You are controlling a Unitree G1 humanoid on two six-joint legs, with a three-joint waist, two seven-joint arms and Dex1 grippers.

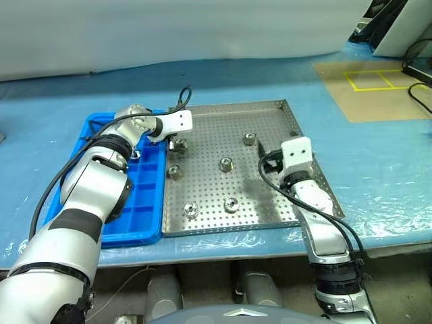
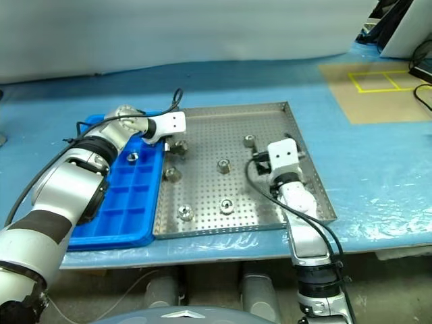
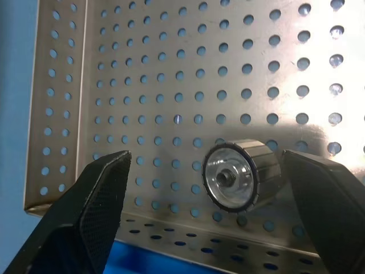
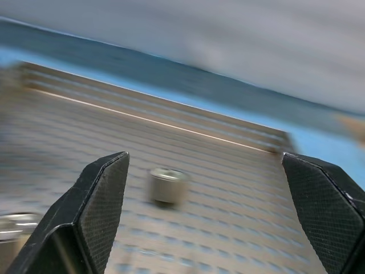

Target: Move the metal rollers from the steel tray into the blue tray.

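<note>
While the right gripper (image 4: 205,217) hangs spread and empty low over the steel tray (image 1: 270,202) on its right side, two metal rollers (image 1: 191,210) lie near the front rim. Further back, the left gripper (image 3: 208,194) stands wide apart around an upright roller (image 3: 242,174), beside the blue tray (image 1: 145,202), which has one roller (image 2: 132,157) in a compartment.

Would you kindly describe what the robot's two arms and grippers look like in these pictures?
Both arms are glossy silver-grey shells with black bands at the joints. Loose black cables loop alongside each forearm. A white boxy housing caps each wrist. The left gripper and right gripper each carry two black wedge-shaped fingers with finely textured inner pads.
</note>
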